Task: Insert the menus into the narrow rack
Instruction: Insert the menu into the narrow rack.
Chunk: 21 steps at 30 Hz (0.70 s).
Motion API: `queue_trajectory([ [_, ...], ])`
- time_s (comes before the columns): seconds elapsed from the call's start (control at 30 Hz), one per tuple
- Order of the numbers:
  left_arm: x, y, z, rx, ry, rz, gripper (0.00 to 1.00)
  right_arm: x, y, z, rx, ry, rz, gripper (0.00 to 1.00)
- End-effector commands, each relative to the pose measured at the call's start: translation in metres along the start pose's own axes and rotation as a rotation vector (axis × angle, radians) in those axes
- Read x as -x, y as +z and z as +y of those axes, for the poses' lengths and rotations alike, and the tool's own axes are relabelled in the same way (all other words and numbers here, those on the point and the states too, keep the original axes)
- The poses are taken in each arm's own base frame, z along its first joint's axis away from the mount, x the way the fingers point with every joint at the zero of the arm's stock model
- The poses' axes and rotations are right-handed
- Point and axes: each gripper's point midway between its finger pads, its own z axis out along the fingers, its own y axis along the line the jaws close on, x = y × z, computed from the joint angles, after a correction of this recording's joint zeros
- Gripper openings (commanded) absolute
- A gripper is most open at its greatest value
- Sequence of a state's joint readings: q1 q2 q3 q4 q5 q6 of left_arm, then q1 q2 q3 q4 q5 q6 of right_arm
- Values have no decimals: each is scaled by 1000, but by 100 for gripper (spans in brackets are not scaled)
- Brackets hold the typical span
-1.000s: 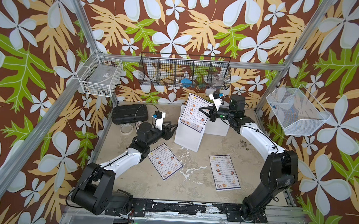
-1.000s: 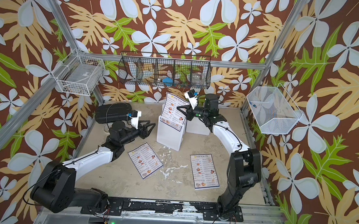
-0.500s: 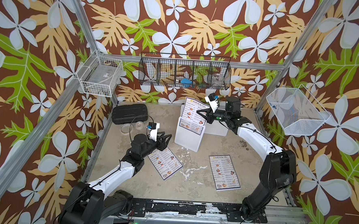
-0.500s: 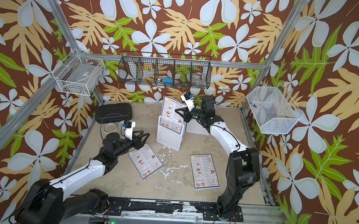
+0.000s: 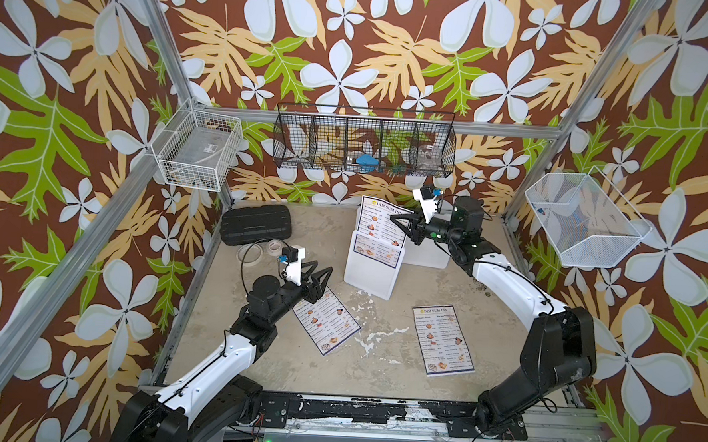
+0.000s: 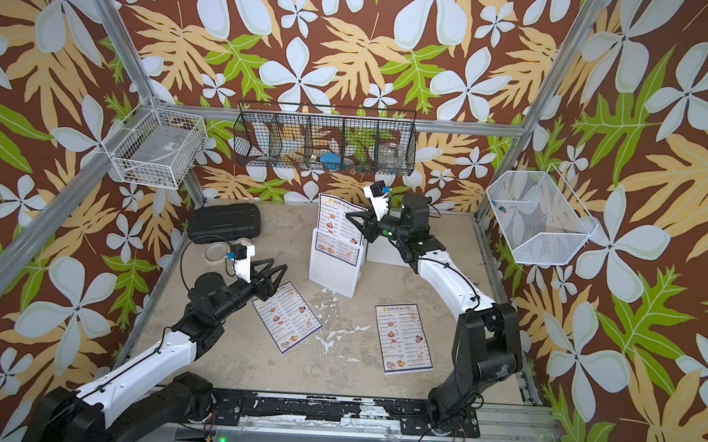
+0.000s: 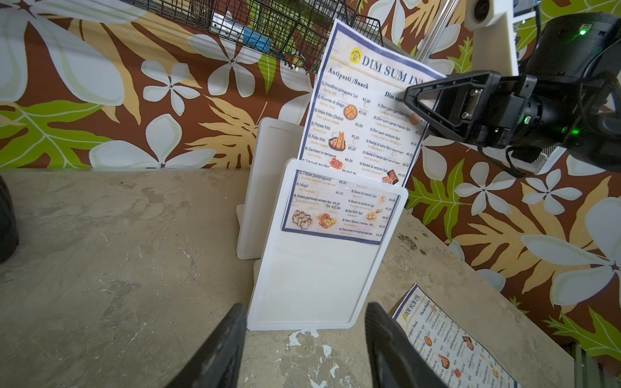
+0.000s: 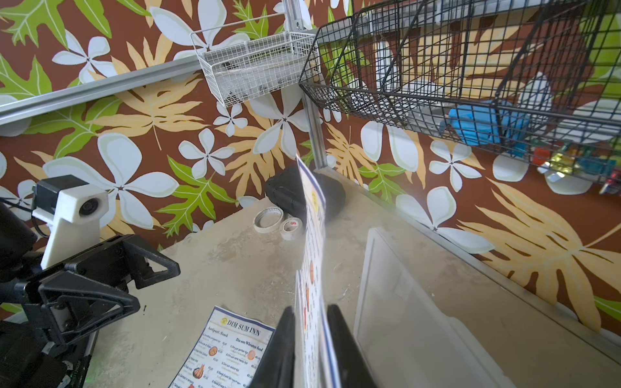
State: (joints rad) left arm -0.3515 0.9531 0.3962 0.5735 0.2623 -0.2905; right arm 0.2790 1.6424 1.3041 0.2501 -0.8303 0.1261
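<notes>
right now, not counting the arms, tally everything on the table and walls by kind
menus: 3
white stands: 2
tape rolls: 2
black case: 1
wire baskets: 3
total: 11

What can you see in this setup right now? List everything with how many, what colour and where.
standing menu: 1, white with blue border, upright in the rack
flat menus: 2, white with blue border, on the table in front of the rack, the other here
rack: 1, white, mid table
second stand: 1, white, behind the rack
case: 1, black, back left of table
tape rolls: 2, whitish, beside the case
black wire basket: 1, back wall, blue item inside
white wire basket: 1, left wall
white mesh basket: 1, right wall
table: 1, beige
left gripper: 1, black, open, by a flat menu
right gripper: 1, black, around the standing menu's edge, grip unclear
</notes>
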Motion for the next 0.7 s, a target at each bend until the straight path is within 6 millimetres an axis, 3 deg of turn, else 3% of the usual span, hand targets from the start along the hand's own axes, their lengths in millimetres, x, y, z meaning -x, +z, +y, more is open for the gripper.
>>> queue_trajectory([
  [0.0,3,-3,3,22,7,-18,59,7,0,-3,-21,-3,-29,12],
  [0.23,5,-7,5,35,10,-29,60,-1,-3,6,-11,-4,-38,7],
  [0.67,5,-8,2,19,13,-34,61,-16,-6,5,-26,15,-42,7],
])
